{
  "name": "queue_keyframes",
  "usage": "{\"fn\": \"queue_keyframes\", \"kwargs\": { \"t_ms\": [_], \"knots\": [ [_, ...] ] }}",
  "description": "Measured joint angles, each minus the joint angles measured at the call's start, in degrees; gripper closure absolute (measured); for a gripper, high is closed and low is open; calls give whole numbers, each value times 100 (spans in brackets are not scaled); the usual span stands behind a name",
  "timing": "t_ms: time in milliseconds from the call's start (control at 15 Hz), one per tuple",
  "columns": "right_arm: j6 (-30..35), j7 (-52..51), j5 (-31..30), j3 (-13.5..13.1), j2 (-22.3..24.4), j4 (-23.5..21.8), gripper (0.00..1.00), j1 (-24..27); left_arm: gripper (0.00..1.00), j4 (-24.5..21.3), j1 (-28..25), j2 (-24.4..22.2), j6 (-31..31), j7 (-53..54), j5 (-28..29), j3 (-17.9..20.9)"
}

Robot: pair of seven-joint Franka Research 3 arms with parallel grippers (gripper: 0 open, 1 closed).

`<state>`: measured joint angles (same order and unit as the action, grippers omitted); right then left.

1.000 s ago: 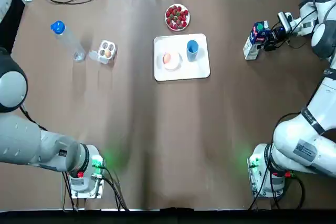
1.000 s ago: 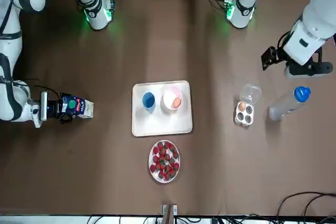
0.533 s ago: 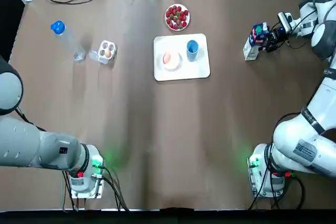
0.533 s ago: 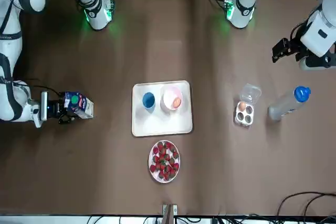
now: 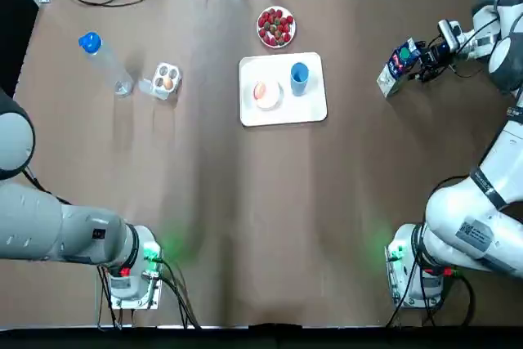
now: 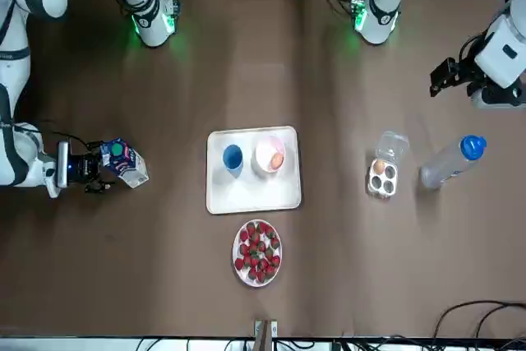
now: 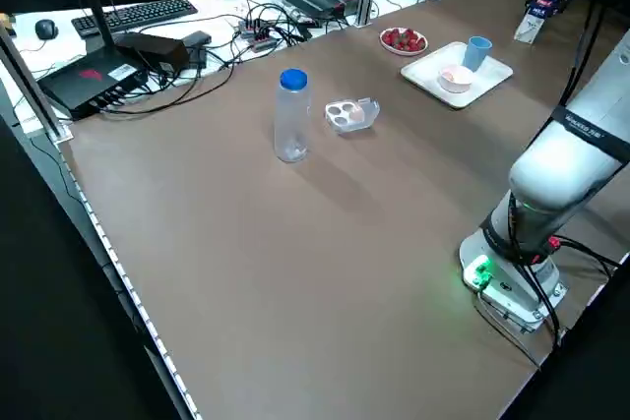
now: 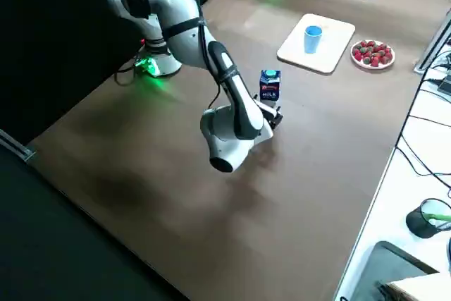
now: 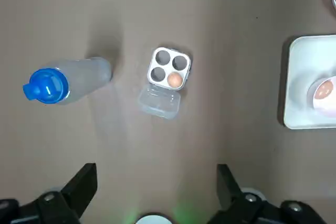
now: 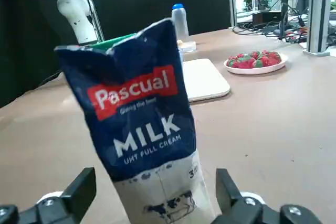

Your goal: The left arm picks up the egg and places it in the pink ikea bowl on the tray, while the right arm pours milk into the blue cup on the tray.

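The blue and white milk carton (image 5: 397,64) stands at the table's right, upright. My right gripper (image 5: 418,58) is level with it. In the right wrist view the carton (image 10: 144,129) sits between the fingers of the right gripper (image 10: 156,182), which is open with a gap on each side. One egg (image 5: 261,90) lies in the pink bowl (image 6: 268,155) on the white tray (image 5: 282,114), beside the blue cup (image 5: 299,76). Another egg (image 9: 174,80) rests in the small clear egg box (image 5: 166,79). My left gripper (image 6: 440,83) hangs open and empty near the left table edge.
A water bottle (image 5: 105,63) with a blue cap stands left of the egg box. A plate of strawberries (image 5: 276,27) sits just beyond the tray. Cables and equipment line the far table edge.
The milk carton has turned and stands upright, and the right gripper has shifted slightly outward. The left gripper has drawn back toward the left table edge.
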<state>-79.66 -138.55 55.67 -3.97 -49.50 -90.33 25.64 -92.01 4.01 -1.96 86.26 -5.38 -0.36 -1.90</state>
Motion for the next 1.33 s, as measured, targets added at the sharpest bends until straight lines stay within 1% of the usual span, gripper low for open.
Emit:
{"fn": "queue_keyframes", "kwargs": {
  "t_ms": [200, 333, 600, 800, 933, 1133, 1333],
  "knots": [
    [55, 22, 0, 0, 0, 7, 0, 146, 0, -43, -58, 30, 0, 141, 0, 5],
    [208, 78, 0, -6, 5, 55, 0, 262, 0, -48, -54, 75, 2, 143, 0, 1],
    [293, 630, -131, -22, 162, 241, 0, 479, 0, -48, -47, 118, 30, 143, 0, -17],
    [316, 1569, -427, 0, 371, 512, 0, 465, 0, -48, -46, 118, 115, 143, 0, -18],
    [321, 2326, -593, 31, 541, 581, 0, 404, 0, -48, -47, 118, 156, 143, 0, -18],
    [304, 3240, -950, 40, 822, 662, 0, 172, 0, -48, -46, 118, 173, 143, 0, -21],
    [288, 4476, -1552, 43, 1023, 1074, 0, -146, 0, -47, -46, 118, 182, 143, 0, -26]
  ]
}}
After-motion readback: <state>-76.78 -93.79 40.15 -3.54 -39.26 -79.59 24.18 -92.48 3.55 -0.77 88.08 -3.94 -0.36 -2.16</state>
